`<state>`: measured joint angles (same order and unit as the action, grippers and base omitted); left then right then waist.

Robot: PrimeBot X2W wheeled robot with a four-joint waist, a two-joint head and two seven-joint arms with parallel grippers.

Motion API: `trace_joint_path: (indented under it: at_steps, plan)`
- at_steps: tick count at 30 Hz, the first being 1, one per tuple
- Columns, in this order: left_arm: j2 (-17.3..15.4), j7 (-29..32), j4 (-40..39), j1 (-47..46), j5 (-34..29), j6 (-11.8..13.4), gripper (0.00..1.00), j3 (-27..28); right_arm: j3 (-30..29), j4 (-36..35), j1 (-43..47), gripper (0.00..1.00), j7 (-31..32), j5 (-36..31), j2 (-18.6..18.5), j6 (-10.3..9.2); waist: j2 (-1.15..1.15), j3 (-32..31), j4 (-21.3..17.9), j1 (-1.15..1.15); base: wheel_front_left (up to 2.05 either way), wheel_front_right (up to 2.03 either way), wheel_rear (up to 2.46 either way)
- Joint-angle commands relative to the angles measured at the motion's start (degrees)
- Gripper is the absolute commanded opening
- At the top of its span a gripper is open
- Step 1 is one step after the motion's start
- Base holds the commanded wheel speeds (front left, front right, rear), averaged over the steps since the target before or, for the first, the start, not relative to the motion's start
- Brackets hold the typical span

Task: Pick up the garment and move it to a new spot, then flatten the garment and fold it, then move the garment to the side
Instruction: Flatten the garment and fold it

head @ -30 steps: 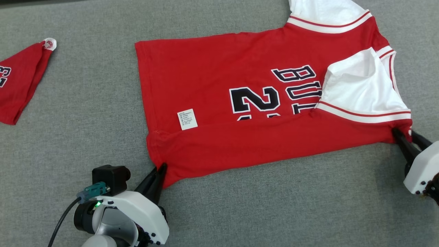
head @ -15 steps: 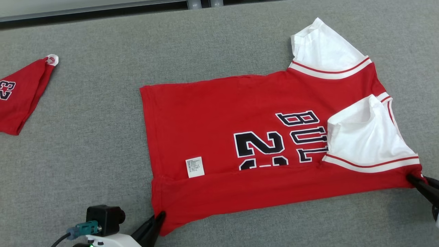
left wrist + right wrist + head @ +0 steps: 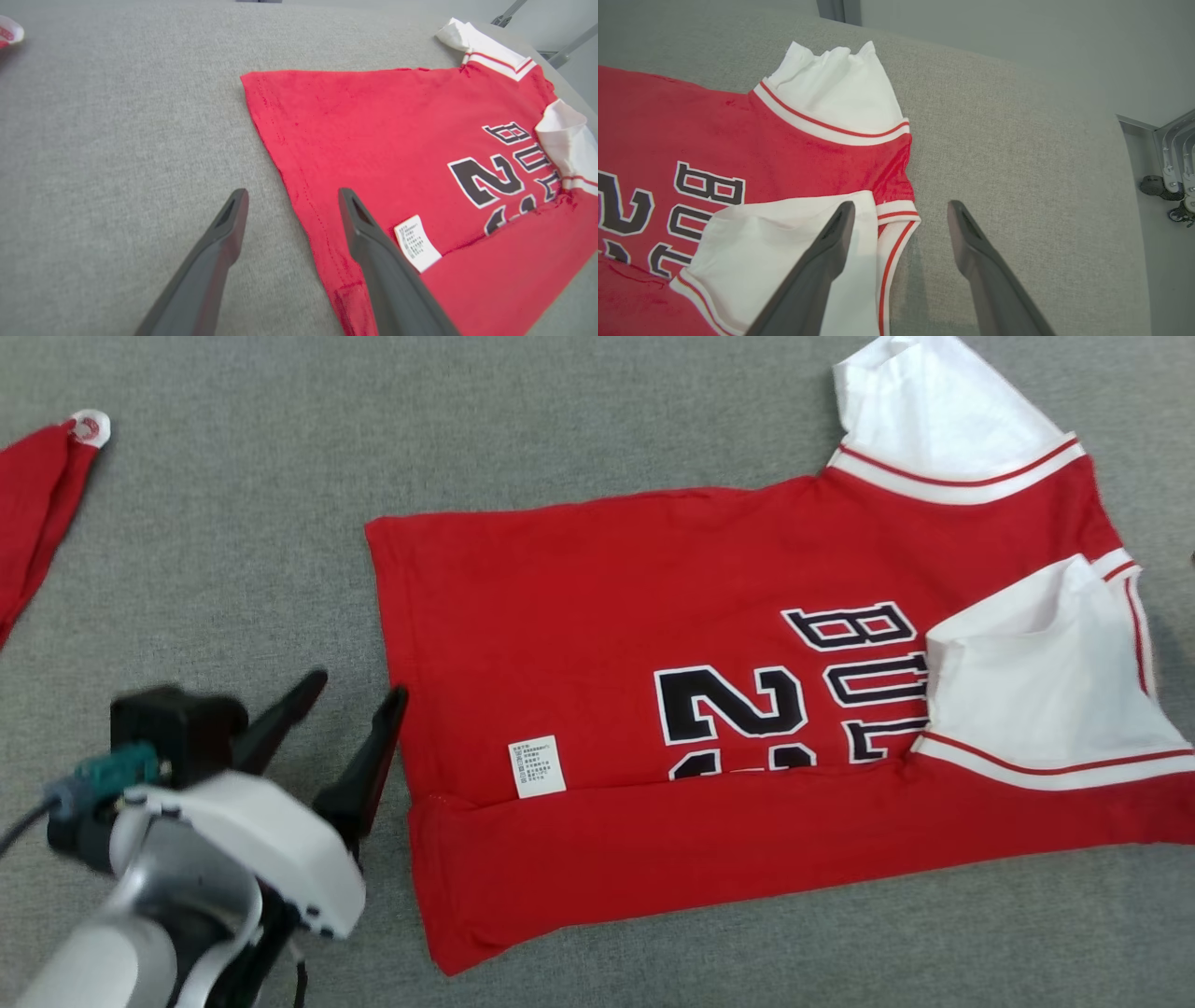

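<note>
Released a moment ago, the jersey (image 3: 607, 616) lies on the table (image 3: 233, 523) with its near edge folded over — left gripper (image 3: 357, 686) and right gripper (image 3: 901, 205) both spread wide, empty — so one fold looks done.

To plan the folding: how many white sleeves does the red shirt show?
2. The far sleeve lies spread out; the near sleeve is folded over the lettering.
</note>
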<state>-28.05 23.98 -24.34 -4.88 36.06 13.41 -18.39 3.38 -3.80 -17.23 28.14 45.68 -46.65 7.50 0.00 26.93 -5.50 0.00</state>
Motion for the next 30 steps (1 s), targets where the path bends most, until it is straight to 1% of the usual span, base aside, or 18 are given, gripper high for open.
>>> trace_joint_path:
  at_steps: [1, 3, 5, 7, 10, 15, 21, 22, 23, 24, 25, 26, 27, 30]
  plan:
    - [0.26, 1.38, 0.89, -4.93, -0.22, -0.83, 1.0, -0.19, -0.34, -0.05, -4.16, 1.0, 1.13, -0.99, -0.98, -0.01, 0.0, 4.61, 2.35, 0.0, 0.0, 0.0, 0.0]
    - [0.81, 3.56, 3.89, -11.86, -0.82, -1.71, 1.0, -1.12, 0.61, 1.05, -10.18, 1.0, 2.79, -2.29, -0.68, -0.01, 0.0, 7.18, 3.68, 0.0, 0.0, 0.0, 0.0]
    - [2.09, 5.15, 7.59, -18.65, -1.57, -2.81, 1.0, -2.64, 1.63, 3.43, -16.71, 1.0, 4.32, -3.71, 0.65, -0.01, 0.0, 9.48, 5.06, 0.0, 0.0, 0.0, 0.0]
    - [4.61, 5.91, 11.3, -24.4, -1.27, -4.16, 1.0, -4.25, 3.39, 5.96, -22.57, 1.0, 5.7, -5.47, 1.43, -0.01, 0.0, 11.51, 6.65, 0.0, 0.0, 0.0, 0.0]
    - [6.61, 6.59, 17.0, -30.48, -1.95, -6.44, 1.0, -6.76, 6.58, 10.13, -29.33, 1.0, 7.66, -7.1, 2.57, -0.01, 0.0, 13.63, 8.75, 0.0, 0.0, 0.0, 0.0]
    - [9.45, 6.32, 23.3, -35.1, -1.2, -9.3, 1.0, -9.14, 10.01, 16.77, -36.62, 1.0, 6.87, -9.06, 3.48, -0.01, 0.0, 15.21, 10.64, 0.0, 0.0, 0.0, 0.0]
    - [11.51, 7.18, 26.88, -36.19, 0.08, -11.75, 1.0, -11.79, 14.54, 23.16, -40.24, 1.0, 5.55, -9.22, 4.71, -0.01, 0.0, 16.08, 11.16, 0.0, 0.0, 0.0, 0.0]
    - [11.82, 7.48, 27.06, -36.2, 0.37, -11.98, 0.83, -12.19, 15.41, 23.6, -40.59, 1.0, 5.06, -8.85, 4.93, -0.01, 0.0, 16.19, 11.16, 0.0, 0.0, 0.0, 0.0]
    - [12.12, 7.62, 27.19, -36.26, 0.8, -12.47, 0.42, -12.56, 16.22, 24.04, -41.0, 1.0, 4.43, -8.37, 5.12, -0.01, 0.0, 16.28, 11.13, 0.0, 0.0, 0.0, 0.0]
    - [12.14, 8.1, 27.39, -36.31, 1.08, -13.13, 0.0, -13.15, 17.02, 24.47, -41.24, 0.56, 3.8, -7.86, 5.23, -0.01, 0.0, 16.29, 11.03, 0.0, 0.0, 0.0, 0.0]
    - [12.05, 8.47, 27.53, -36.21, 1.3, -13.81, 0.0, -13.61, 18.1, 24.58, -41.37, 0.2, 3.02, -7.11, 5.39, 0.01, 0.0, 16.23, 10.92, 0.0, 0.0, 0.0, 0.0]
    - [12.19, 8.16, 27.46, -35.95, 1.49, -14.26, 0.0, -13.72, 18.97, 24.6, -41.46, 0.0, 2.28, -5.78, 5.73, 0.01, 0.0, 16.07, 10.73, 0.0, 0.0, 0.0, 0.0]
    - [12.13, 8.02, 27.44, -35.78, 1.76, -14.89, 0.0, -13.95, 19.54, 24.68, -41.6, 0.0, 1.47, -4.25, 5.92, 0.01, 0.0, 15.86, 10.47, 0.0, 0.0, 0.0, 0.0]
    - [11.63, 7.17, 26.82, -35.04, 2.45, -15.7, 0.0, -13.44, 20.27, 24.51, -42.56, 0.0, -2.33, -1.43, 4.75, 0.01, 0.0, 14.68, 9.35, 0.0, 0.0, 0.0, 0.0]
